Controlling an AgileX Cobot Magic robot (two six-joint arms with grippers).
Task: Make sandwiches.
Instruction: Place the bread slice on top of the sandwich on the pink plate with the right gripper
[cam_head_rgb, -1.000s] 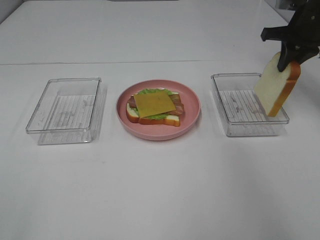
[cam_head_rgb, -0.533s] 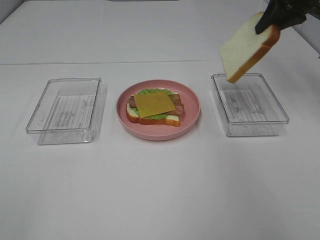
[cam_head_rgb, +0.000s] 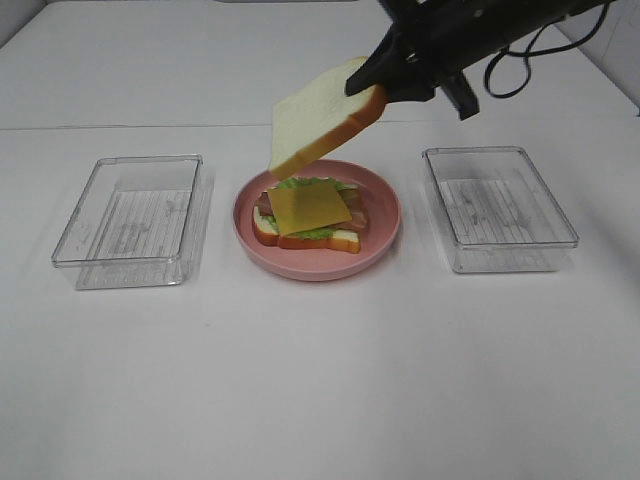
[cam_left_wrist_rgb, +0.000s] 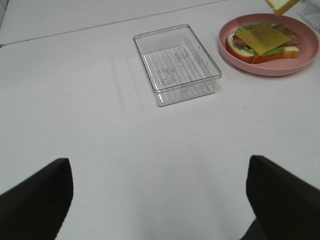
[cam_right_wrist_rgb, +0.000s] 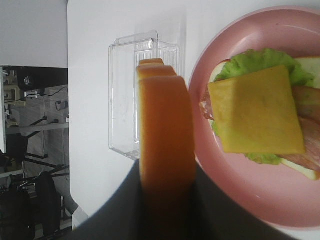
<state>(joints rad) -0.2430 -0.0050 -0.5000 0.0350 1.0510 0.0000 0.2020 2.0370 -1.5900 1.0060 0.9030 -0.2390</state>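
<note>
I see a plain white bench (cam_head_rgb: 320, 380); the right wrist view shows dark equipment beyond its edge. I count two clear trays (cam_head_rgb: 130, 218) (cam_head_rgb: 498, 205), one pink plate (cam_head_rgb: 385, 235), one open-faced stack (cam_head_rgb: 308, 215) on it. Right gripper (cam_head_rgb: 385, 75) clamps one bread slice (cam_head_rgb: 315, 125), tilted above the plate. Left gripper (cam_left_wrist_rgb: 160, 200) spread wide, holding nothing.

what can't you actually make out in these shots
- Right tool: in the high view the bread slice covers one of its tips; in the right wrist view only blurred dark sides show.
- Left tool: absent from the high view; the left wrist view cuts it off at the frame edge.
- Bottom bread: the cheese and lettuce cover most of it.
- Held slice in the left wrist view: only a corner shows.
</note>
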